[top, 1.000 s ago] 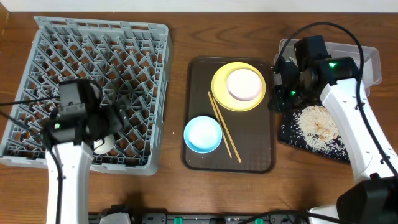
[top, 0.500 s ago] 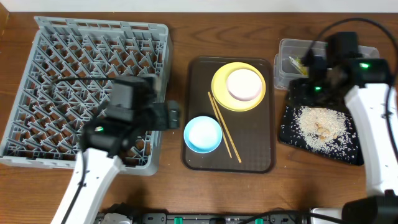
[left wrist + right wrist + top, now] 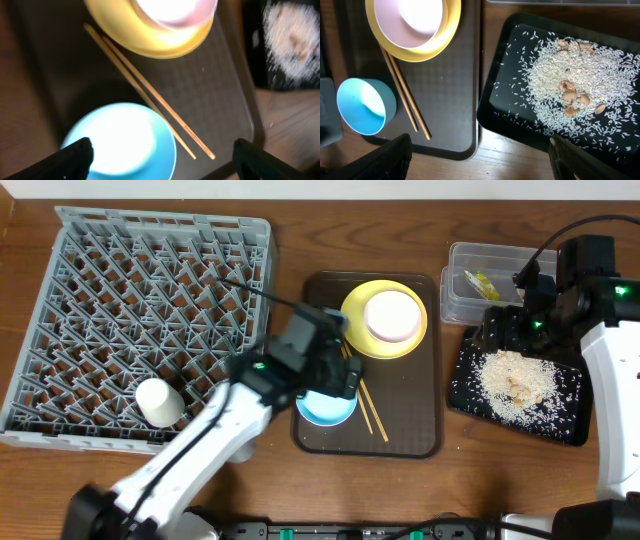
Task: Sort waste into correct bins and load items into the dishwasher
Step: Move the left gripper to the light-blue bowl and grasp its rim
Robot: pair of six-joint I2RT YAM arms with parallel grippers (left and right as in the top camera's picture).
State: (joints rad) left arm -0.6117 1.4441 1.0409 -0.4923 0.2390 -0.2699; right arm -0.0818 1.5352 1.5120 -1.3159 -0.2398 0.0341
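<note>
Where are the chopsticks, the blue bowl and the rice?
chopsticks [image 3: 403, 92], right wrist view, midway along the pair.
blue bowl [image 3: 362, 106], right wrist view, its inside.
rice [image 3: 555, 82], right wrist view, middle of the pile.

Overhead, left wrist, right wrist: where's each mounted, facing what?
Overhead: above the table, looking straight down; left arm, right arm, dish rack show.
Left wrist: over brown tray, facing down at blue bowl, chopsticks; own fingertips at bottom corners.
Right wrist: over black tray of rice, facing down; own fingertips likewise.
Shared: both wrists see yellow plate.
</note>
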